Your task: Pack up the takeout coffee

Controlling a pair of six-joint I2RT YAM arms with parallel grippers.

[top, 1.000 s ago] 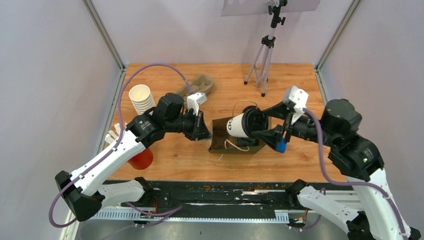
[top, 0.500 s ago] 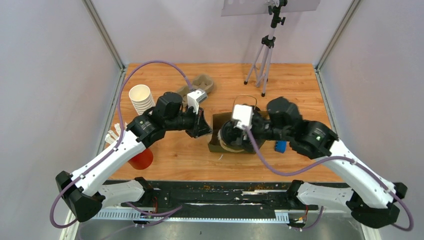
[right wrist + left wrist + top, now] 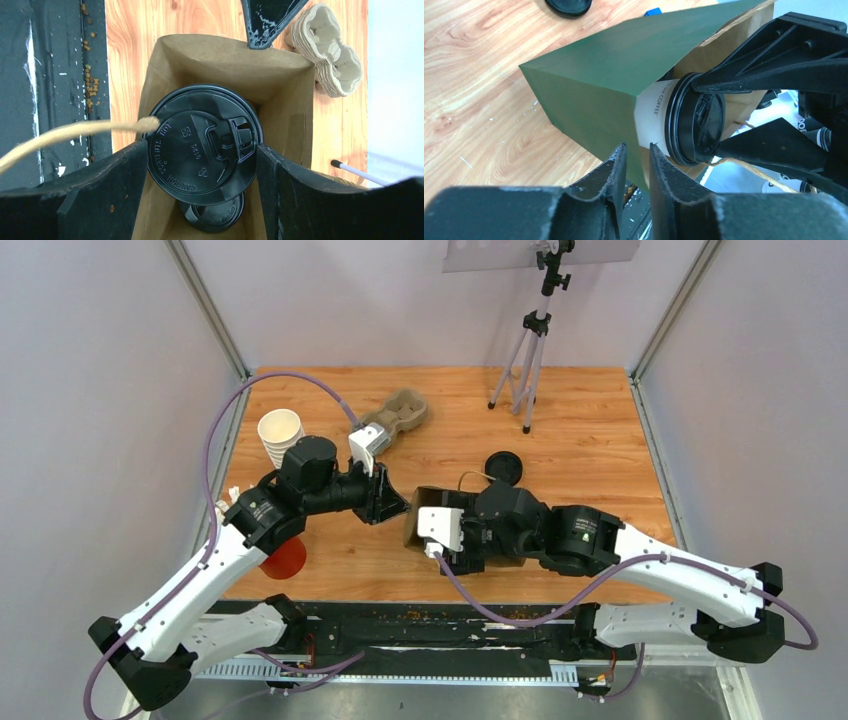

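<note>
Over the tabletop [image 3: 600, 440], seen from above, the paper bag [image 3: 417, 508] sits a little toward 6 o'clock of centre. My left tool [image 3: 388, 502] meets the bag on its 9 o'clock side. My right arm [image 3: 600, 540] comes in from 4 o'clock, and its wrist covers the bag's mouth, so no cup shows here. A loose black lid [image 3: 503, 467] lies at 1 o'clock of the bag. A cardboard cup carrier [image 3: 397, 412] is at 11 o'clock, a stack of white cups [image 3: 282, 435] at 10 o'clock and a red cup [image 3: 287, 558] at 8 o'clock. A tripod [image 3: 530, 350] stands near the far edge.

From my left wrist, the left tool's fingers [image 3: 616, 170] leave only a narrow slit. The bag's green wall runs into that slit, but whether they pinch it I cannot tell. At 1 o'clock of them the white cup [image 3: 651, 110] lies half inside the bag's mouth with its black lid outward, and my right tool [image 3: 706, 115] is clamped on that lid.

From my right wrist, looking into the bag's brown inside, the right tool pinches the white cup's lid at 9 and 3 o'clock. A second black lid [image 3: 212, 217] shows deeper in the bag at 6 o'clock, with whatever is under it hidden. The twine handle [image 3: 75, 132] reaches the upper lid's rim from 9 o'clock.
</note>
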